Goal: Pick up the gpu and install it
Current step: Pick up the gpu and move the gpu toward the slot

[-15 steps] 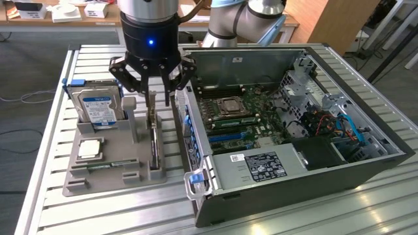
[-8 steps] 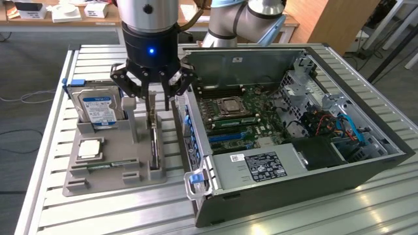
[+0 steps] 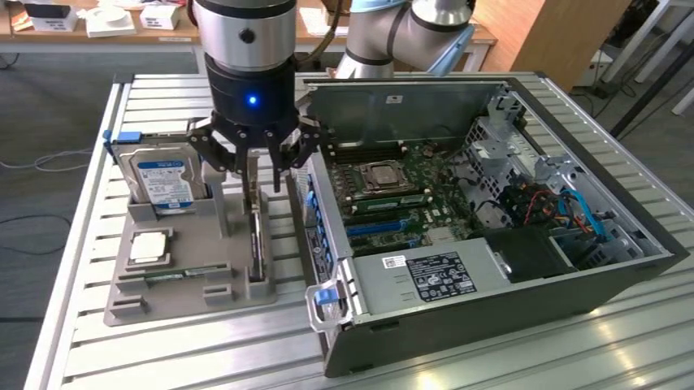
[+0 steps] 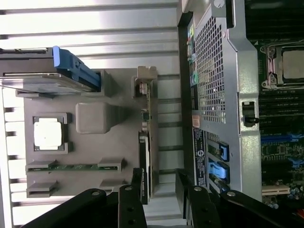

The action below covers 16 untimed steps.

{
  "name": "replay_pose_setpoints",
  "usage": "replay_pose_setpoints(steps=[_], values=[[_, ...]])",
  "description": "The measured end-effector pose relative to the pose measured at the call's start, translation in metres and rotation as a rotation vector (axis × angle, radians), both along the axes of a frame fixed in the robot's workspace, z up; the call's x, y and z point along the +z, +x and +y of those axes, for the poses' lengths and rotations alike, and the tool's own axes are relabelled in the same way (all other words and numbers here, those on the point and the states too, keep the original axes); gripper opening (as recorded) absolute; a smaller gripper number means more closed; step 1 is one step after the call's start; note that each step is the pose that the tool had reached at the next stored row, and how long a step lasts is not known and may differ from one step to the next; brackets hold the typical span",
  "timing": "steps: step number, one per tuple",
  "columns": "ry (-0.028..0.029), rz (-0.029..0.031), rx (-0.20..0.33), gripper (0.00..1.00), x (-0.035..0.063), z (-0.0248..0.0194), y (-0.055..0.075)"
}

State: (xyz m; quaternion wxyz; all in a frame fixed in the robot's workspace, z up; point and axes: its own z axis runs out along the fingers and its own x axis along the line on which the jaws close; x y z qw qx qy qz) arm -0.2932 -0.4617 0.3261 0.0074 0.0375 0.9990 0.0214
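Thin black flat gpu card (image 3: pixel 257 240) (image 4: pixel 144 176) stands on edge in slot of grey plastic holder tray (image 3: pixel 162 294) (image 4: pixel 95 148), along tray side nearest open computer case (image 3: pixel 488 313). Black tool (image 3: pixel 260 175) (image 4: pixel 159 205) directly above card, jaws part open, fingers either side of card's top edge; contact unclear. Same tray: silver hard drive with blue-white label (image 3: pixel 162 180) upright, square silver processor chip (image 3: pixel 149 246) flat, narrow green memory stick (image 3: pixel 174 277). Tray and case sit on slatted aluminium tabletop (image 3: pixel 174 353).
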Motion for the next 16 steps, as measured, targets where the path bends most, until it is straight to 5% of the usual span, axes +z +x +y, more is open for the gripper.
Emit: replay_pose_setpoints(steps=[16], values=[[0.0001,0.0079,0.0,0.42,-0.0291,-0.0013,0.0]])
